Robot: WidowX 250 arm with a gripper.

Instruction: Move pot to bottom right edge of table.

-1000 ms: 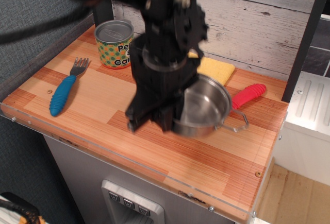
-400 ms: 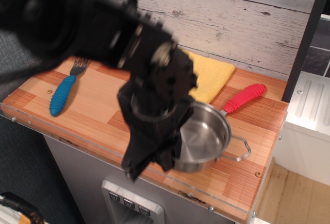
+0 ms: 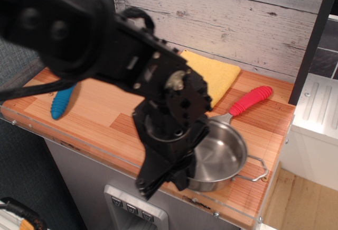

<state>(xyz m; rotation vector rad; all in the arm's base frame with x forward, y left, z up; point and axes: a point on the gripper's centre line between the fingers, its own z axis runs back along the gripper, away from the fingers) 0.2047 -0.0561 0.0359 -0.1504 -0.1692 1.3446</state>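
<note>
Observation.image shows the pot [image 3: 222, 158] at the lower right of the frame, on the table [image 3: 105, 103] close to its front edge strip, one wire handle sticking out right. The black gripper [image 3: 182, 169] presses against the pot's left rim; whether it clasps the rim, I cannot tell. Behind lie a yellow cloth [image 3: 214, 74], a red-handled utensil [image 3: 248, 100] and a blue handle [image 3: 62, 102].

Table [image 3: 105, 108] w/ pot [image 3: 219, 158], cloth [image 3: 211, 74]
</note>
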